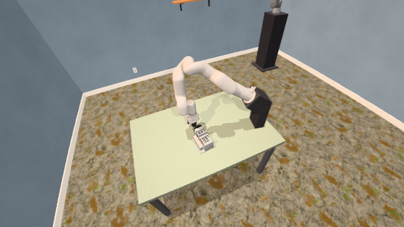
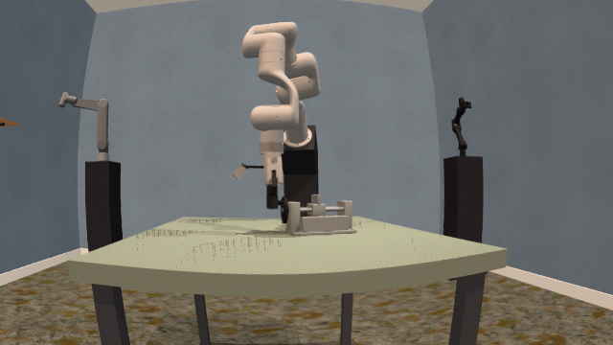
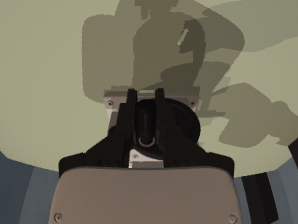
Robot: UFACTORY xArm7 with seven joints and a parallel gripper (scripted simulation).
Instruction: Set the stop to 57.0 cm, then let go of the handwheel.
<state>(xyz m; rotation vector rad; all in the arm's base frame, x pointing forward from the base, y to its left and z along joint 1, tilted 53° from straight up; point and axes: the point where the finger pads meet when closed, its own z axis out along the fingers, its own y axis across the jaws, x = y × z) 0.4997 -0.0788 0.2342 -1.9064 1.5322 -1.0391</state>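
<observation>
Claw (image 2: 273,200) pinched on the black handwheel (image 2: 284,210) at the left end of the grey stop fixture (image 2: 320,222), close to the middle of the table (image 2: 287,273). Seen from the wrist: dark fingers straddling the wheel's grip. Stop block (image 2: 315,207) riding on the screw between the two end posts. No scale legible, so cannot tell whether 57.0 cm is reached. Judged mid-task: grasp made, cranking probably under way or nearly done. Left to do: confirm setting, spread claw, back off the wheel.
</observation>
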